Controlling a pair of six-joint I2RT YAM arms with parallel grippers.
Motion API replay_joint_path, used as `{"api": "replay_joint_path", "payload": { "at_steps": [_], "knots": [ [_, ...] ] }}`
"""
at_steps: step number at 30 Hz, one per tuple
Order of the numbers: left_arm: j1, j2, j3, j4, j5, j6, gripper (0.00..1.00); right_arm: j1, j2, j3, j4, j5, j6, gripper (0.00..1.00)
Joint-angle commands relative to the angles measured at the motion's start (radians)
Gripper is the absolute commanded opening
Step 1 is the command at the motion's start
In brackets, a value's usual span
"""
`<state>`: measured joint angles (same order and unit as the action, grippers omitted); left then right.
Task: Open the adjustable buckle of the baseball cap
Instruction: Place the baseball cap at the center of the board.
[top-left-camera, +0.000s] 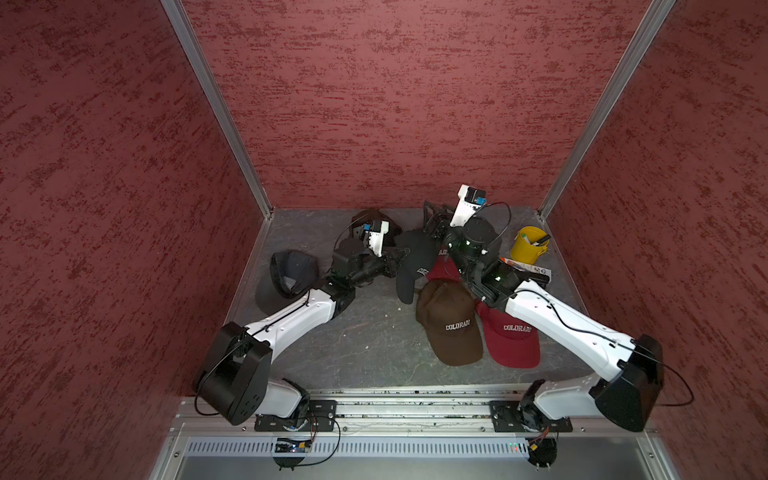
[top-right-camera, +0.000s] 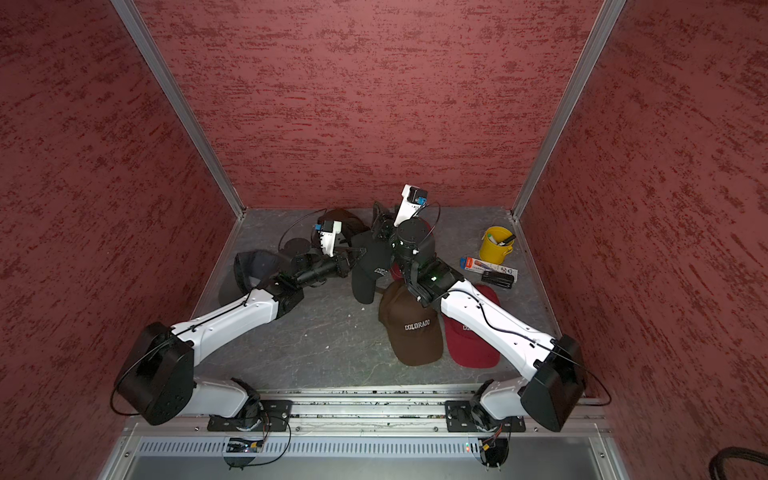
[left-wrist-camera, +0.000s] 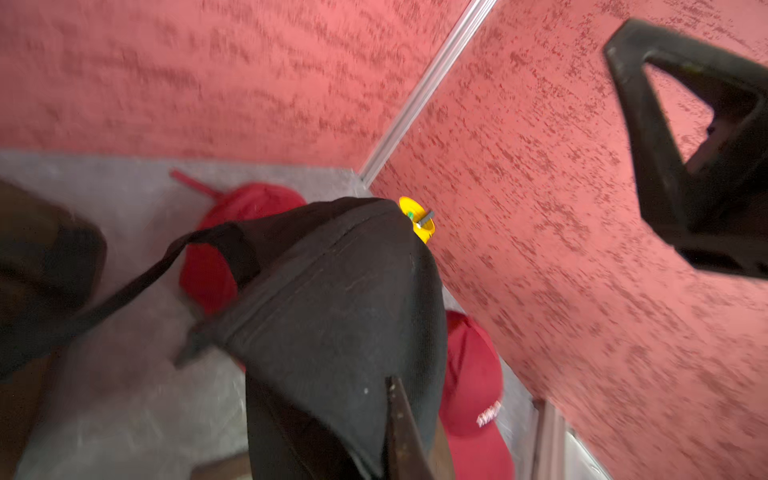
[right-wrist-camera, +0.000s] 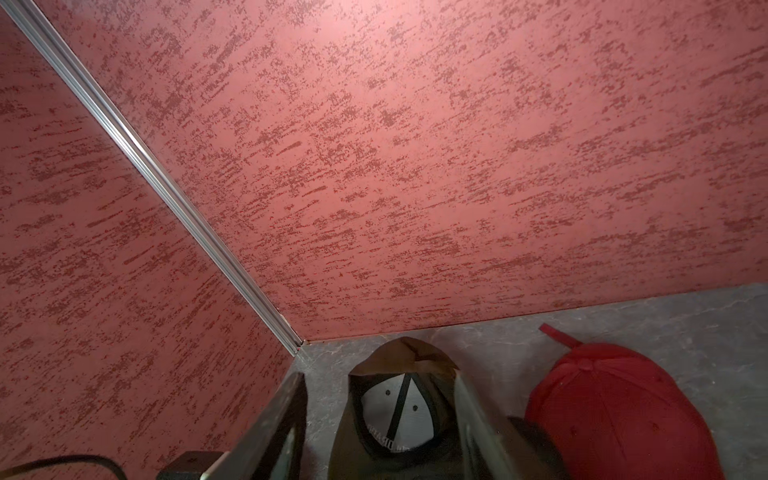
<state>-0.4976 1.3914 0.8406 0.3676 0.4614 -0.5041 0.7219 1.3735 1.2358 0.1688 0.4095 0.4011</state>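
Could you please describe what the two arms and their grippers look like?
The left arm and right arm have white shells, bulky black joint housings and thin black cables along them. The left gripper and right gripper are black, each with a white camera mount.

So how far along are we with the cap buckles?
Done, apparently: the black fabric cap's back strap trails loose. In hand: left claw shut on that cap, right claw open and empty. Left, probably: the grey cap and the brown cap lying further back.
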Motion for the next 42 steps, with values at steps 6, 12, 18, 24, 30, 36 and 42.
{"api": "replay_joint_path", "payload": {
  "at_steps": [6, 12, 18, 24, 30, 36, 42],
  "knots": [
    [0.089, -0.124, -0.215, 0.093, 0.201, -0.242, 0.00, -0.034, -0.072, -0.055, -0.020, -0.054, -0.081, 0.59],
    [0.108, -0.176, -0.418, 0.300, 0.206, -0.400, 0.00, -0.045, -0.090, -0.102, -0.021, -0.095, -0.062, 0.59],
    [0.107, -0.222, -0.542, 0.288, 0.161, -0.425, 0.00, -0.052, -0.098, -0.134, -0.032, -0.138, -0.048, 0.59],
    [0.098, -0.401, -0.571, -0.116, 0.000, -0.320, 0.11, -0.059, -0.127, -0.197, -0.029, -0.144, -0.035, 0.60],
    [0.097, -0.531, -0.565, -0.320, -0.127, -0.267, 0.37, -0.067, -0.133, -0.242, -0.006, -0.168, -0.003, 0.60],
    [0.095, -0.426, -0.519, -0.383, -0.150, -0.233, 0.44, -0.067, -0.104, -0.237, 0.009, -0.191, 0.008, 0.60],
    [0.033, -0.307, -0.361, -0.609, -0.286, -0.115, 0.61, -0.068, -0.091, -0.236, 0.002, -0.183, 0.014, 0.60]
  ]
}}
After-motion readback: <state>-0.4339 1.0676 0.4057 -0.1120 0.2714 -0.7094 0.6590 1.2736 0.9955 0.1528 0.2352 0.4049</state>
